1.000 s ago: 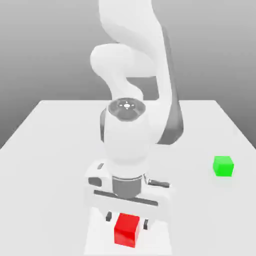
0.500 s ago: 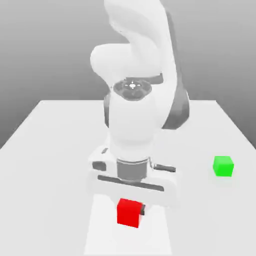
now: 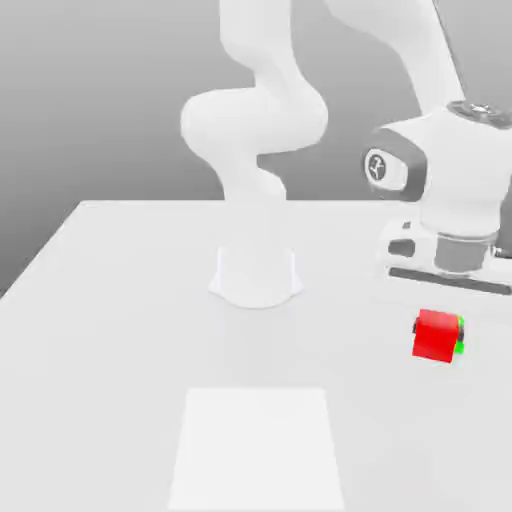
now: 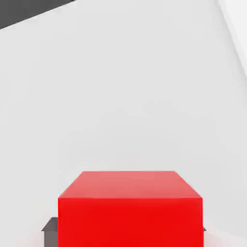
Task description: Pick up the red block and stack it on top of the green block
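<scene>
- Carrying confirmed, exterior view: red block (image 3: 436,335) is held clamped in the gripper (image 3: 438,322), in front of the green block (image 3: 459,335), at that view's right.
- Hand view: red block (image 4: 129,208) is pinched on opposite side faces; judged rigid, light, smooth, so slip is possible.

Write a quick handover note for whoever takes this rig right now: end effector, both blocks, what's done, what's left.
End effector: shut on the red block, carrying it at the exterior view's right.
Green block: on the table, mostly hidden behind the red block in the exterior view; just a green sliver shows.
Done: red block grasped and brought next to the green one.
Left: line it up over the green block, set it on top, release. Whether it is above the green block yet I cannot tell.
</scene>
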